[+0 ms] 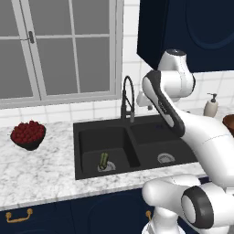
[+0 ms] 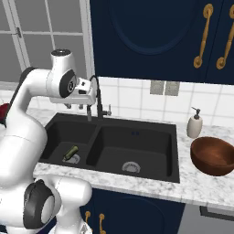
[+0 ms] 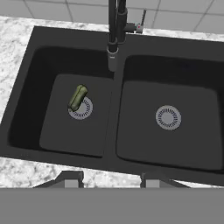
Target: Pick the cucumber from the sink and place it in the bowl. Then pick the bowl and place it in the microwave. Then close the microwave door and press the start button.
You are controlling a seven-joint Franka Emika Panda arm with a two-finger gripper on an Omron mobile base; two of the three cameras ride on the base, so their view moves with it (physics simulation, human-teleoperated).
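Observation:
The cucumber lies in the left basin of the black sink, its lower end over the round drain; it also appears in the base views. My gripper hangs high above the sink's front edge, open, with nothing between its fingertips. The hand sits well in front of the arched faucet. The reddish-brown bowl stands on the counter right of the sink, cut off at the frame edge in the left base view. The microwave is out of view.
A soap dispenser stands behind the bowl. A small dark bowl of red berries sits on the marble counter left of the sink. The faucet's spray head hangs over the divider between the basins. Dark blue cabinets hang overhead.

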